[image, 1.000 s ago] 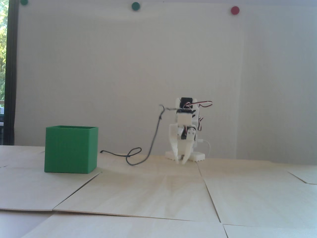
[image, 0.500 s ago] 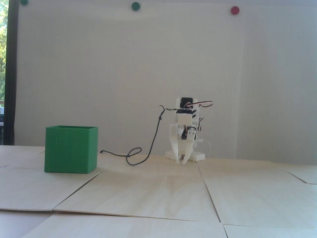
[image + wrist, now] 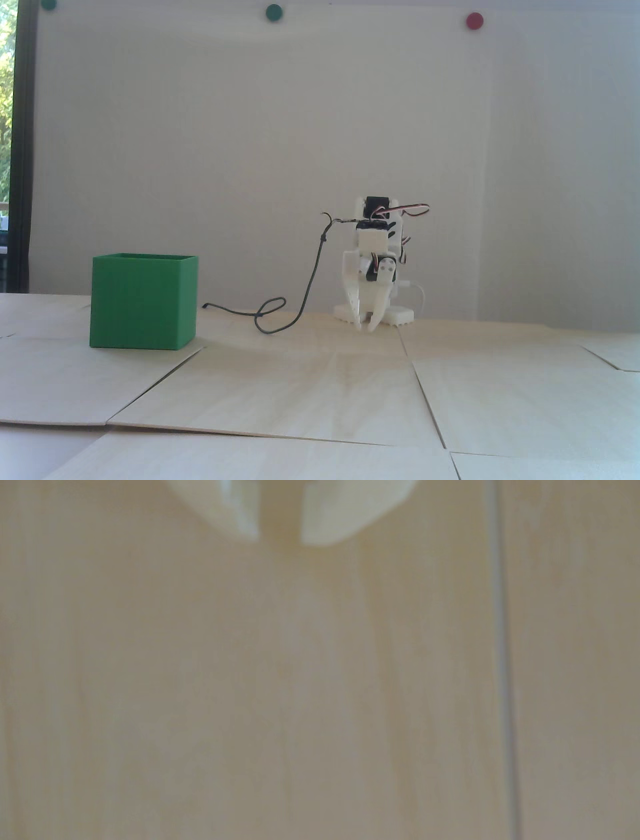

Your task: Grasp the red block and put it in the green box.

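Observation:
The green box (image 3: 142,301) stands on the table at the left of the fixed view, its top open and its inside hidden from this low angle. The red block is out of view in both views. My white arm is folded low at the back centre, with the gripper (image 3: 365,327) pointing down just above the table, well to the right of the box. In the wrist view the gripper (image 3: 280,539) shows at the top edge as two blurred white fingertips (image 3: 242,518) a narrow gap apart. Only bare wood shows between them.
A dark cable (image 3: 280,315) loops on the table between the box and the arm's white base (image 3: 400,316). The table is made of pale wooden panels with seams (image 3: 425,395); one seam (image 3: 504,687) runs down the right of the wrist view. Coloured dots sit high on the wall.

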